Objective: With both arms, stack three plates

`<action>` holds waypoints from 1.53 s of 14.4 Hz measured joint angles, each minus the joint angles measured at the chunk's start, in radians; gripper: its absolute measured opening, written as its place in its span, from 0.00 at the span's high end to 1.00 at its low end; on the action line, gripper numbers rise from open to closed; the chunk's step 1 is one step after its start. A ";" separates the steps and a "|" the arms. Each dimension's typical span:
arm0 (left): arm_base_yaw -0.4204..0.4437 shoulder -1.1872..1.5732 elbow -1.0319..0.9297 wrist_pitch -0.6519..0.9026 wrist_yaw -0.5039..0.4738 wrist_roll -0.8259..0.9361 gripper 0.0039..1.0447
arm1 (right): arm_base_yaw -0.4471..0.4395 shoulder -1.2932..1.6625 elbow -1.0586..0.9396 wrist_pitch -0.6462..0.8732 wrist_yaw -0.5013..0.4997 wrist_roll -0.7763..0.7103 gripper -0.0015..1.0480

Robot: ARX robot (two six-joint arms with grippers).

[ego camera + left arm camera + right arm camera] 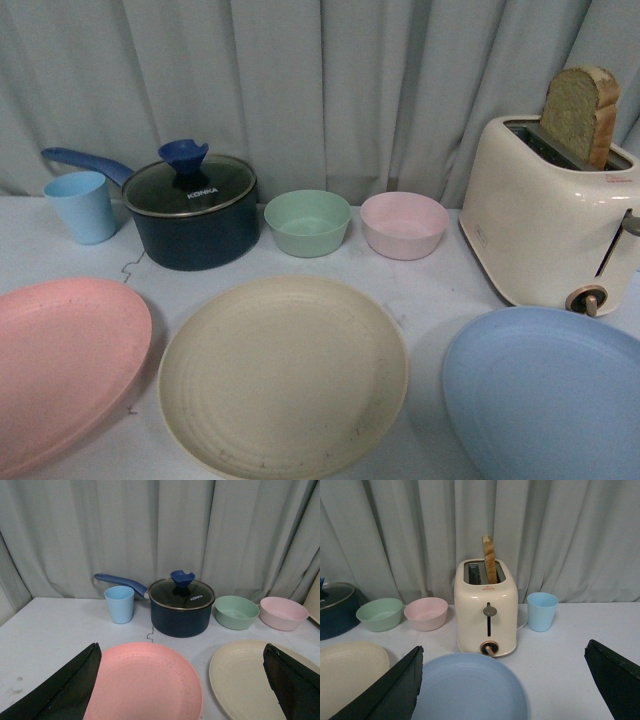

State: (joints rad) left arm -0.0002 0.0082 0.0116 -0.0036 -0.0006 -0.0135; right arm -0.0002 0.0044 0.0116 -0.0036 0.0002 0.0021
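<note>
the three plates lie flat in a row on the white table, each apart from the next, none stacked: the pink plate at left, the cream plate in the middle, the light blue plate at right. all three show only their own bare, faintly ridged faces.

my left gripper hangs over the gap between the pink and cream plates, its black fingers spread wide and gripping nothing. my right gripper hangs above the light blue plate, released the same way, touching nothing.

behind the plates:
- a dark blue saucepan stands under a glass lid. through the glass it is too dark to tell what is inside.
- a light blue cup stands upright just beside the pan's handle. i cannot see into it.
- a green bowl and a pink bowl sit side by side, close but apart, and i see only bare inner walls.
- a cream toaster stands behind the light blue plate, with a slice of bread upright in one slot.
- a second blue cup stands near the toaster's far side in the right wrist view.
</note>
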 joint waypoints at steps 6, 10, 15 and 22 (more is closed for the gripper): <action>0.000 0.000 0.000 0.000 0.000 0.000 0.06 | 0.000 0.000 0.000 0.000 0.000 0.000 0.06; 0.000 0.000 0.000 0.000 0.000 0.000 0.06 | 0.000 0.000 0.000 0.000 0.000 0.000 0.06; 0.000 0.000 0.000 0.000 0.000 0.000 0.06 | 0.000 0.000 0.000 0.000 0.000 0.000 0.06; 0.000 0.000 0.000 0.000 0.000 0.000 0.06 | 0.000 0.000 0.000 0.000 0.000 0.000 0.06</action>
State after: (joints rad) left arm -0.0002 0.0082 0.0113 -0.0036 -0.0006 -0.0139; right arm -0.0002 0.0044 0.0116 -0.0036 0.0002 0.0021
